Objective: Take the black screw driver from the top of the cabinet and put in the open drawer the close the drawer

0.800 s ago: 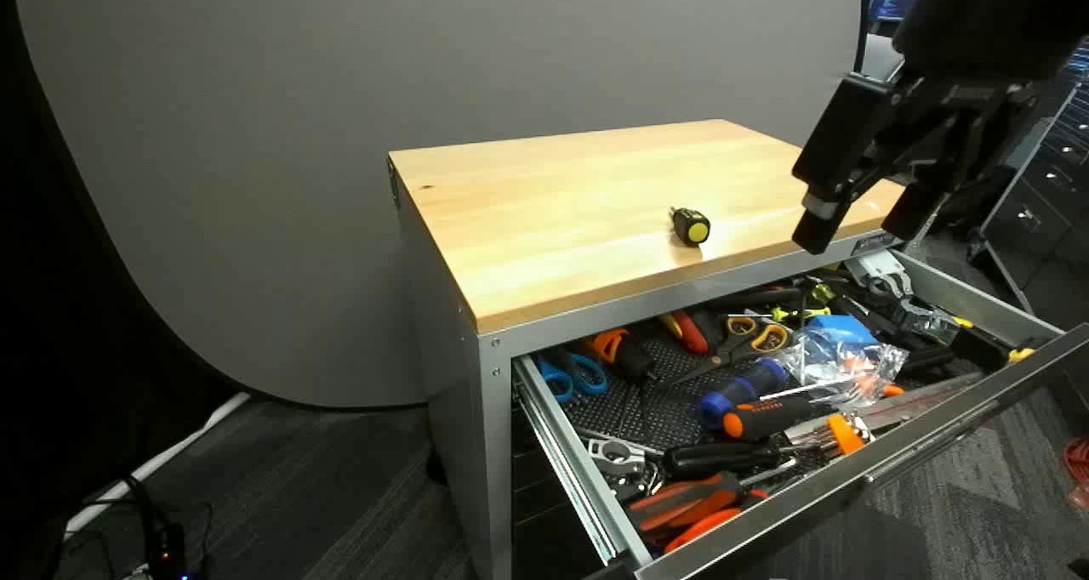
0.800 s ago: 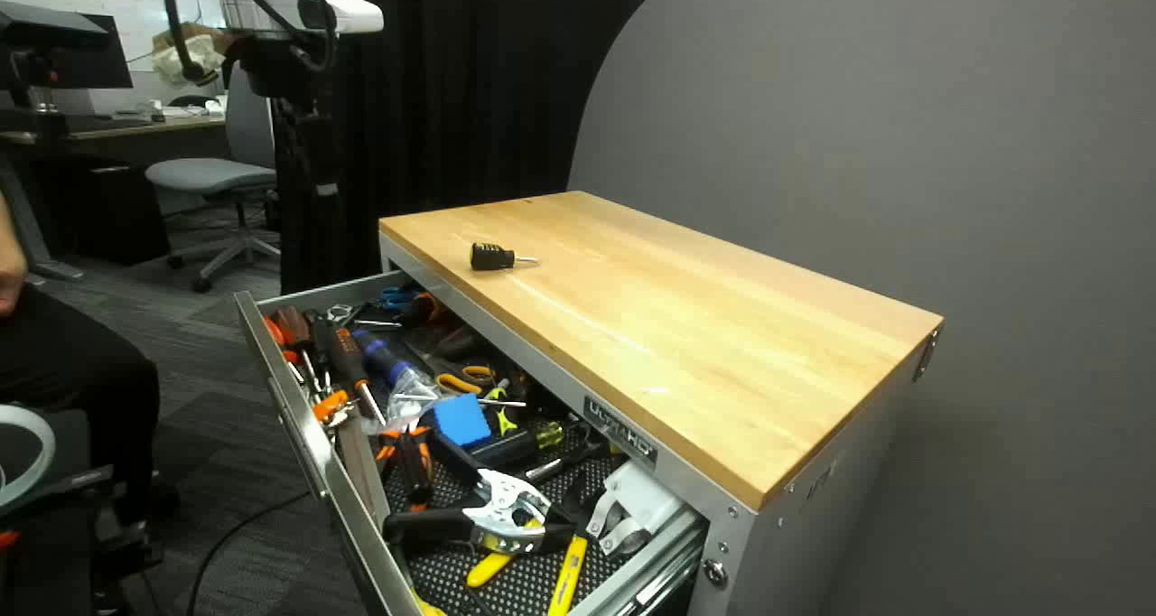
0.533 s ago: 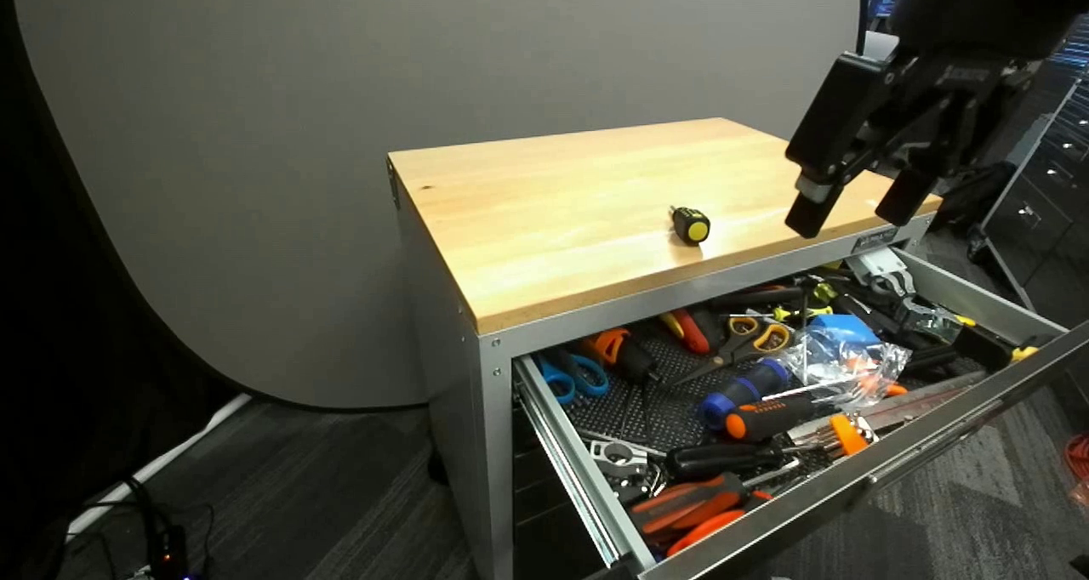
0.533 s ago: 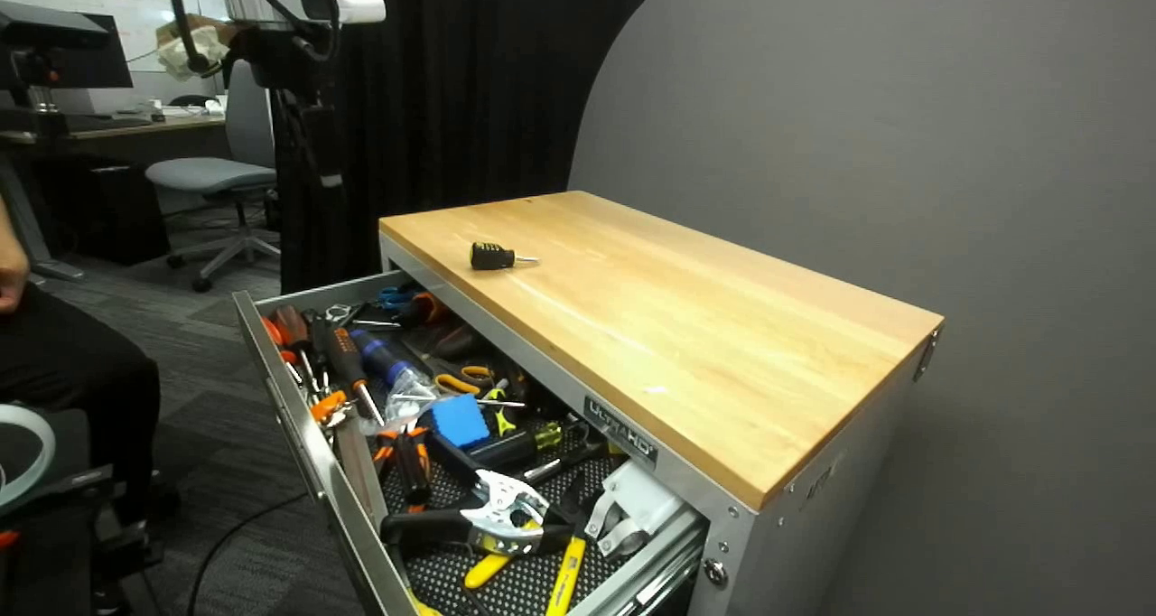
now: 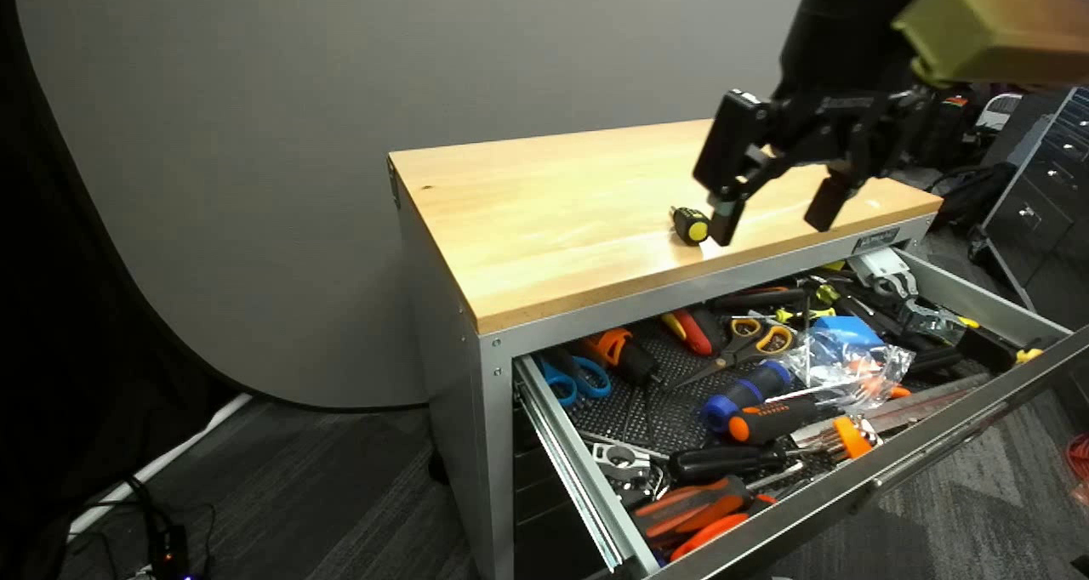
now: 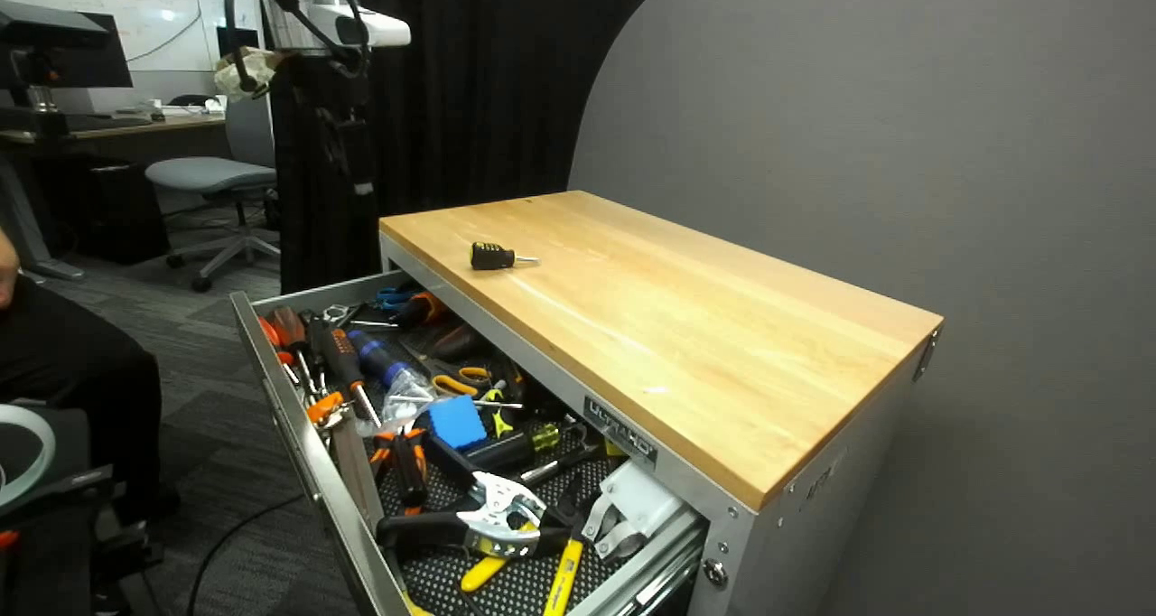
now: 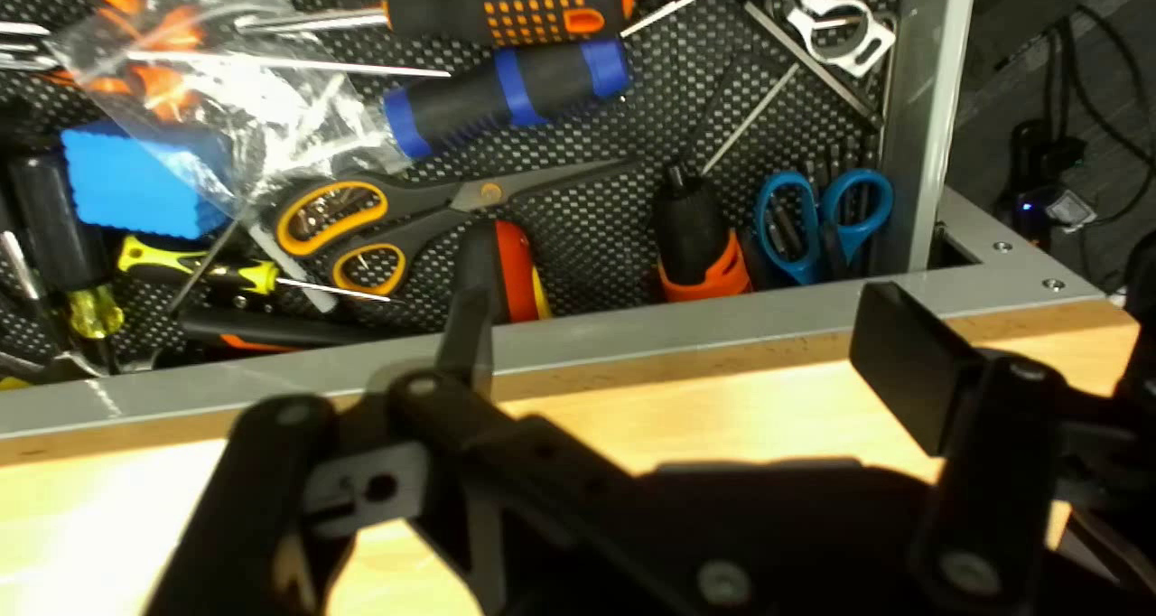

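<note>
Exterior view: I'm holding my empty tool (image 5: 772,221) spread wide, probably for the screwdriver (image 5: 690,226) lying on the surface (image 5: 553,223) above the drawer (image 5: 961,298) standing open, presumably awaiting it.

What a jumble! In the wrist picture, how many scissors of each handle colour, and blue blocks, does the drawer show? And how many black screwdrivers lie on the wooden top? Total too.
Orange-and-black loop-handled scissors: 1
Blue loop-handled scissors: 1
Blue rectangular block: 1
Stubby black screwdriver with yellow end: 1
Total: 4
</note>
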Controlling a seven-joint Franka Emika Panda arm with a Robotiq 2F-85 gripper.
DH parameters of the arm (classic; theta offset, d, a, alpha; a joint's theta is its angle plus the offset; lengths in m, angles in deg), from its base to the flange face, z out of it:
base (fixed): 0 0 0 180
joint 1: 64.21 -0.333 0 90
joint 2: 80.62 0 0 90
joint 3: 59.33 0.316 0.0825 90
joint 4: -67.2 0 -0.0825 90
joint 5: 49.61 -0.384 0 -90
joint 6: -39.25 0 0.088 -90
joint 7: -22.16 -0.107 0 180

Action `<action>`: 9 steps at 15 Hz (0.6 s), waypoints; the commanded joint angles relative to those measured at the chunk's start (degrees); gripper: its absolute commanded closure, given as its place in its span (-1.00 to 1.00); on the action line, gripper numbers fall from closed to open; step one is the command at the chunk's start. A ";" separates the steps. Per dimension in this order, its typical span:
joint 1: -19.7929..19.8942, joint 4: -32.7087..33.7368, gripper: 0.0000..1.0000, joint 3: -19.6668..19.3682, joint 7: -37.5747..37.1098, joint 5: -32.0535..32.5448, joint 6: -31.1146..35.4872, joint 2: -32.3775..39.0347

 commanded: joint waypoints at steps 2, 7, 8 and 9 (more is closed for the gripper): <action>-5.77 17.46 -1.00 -4.22 -11.38 11.43 -3.21 15.18; -11.78 30.23 -1.00 -12.02 -16.41 19.55 -10.32 23.30; -12.39 32.02 -1.00 -13.07 -16.60 20.08 -11.97 24.27; -12.80 33.49 -1.00 -13.88 -16.41 20.36 -13.81 24.94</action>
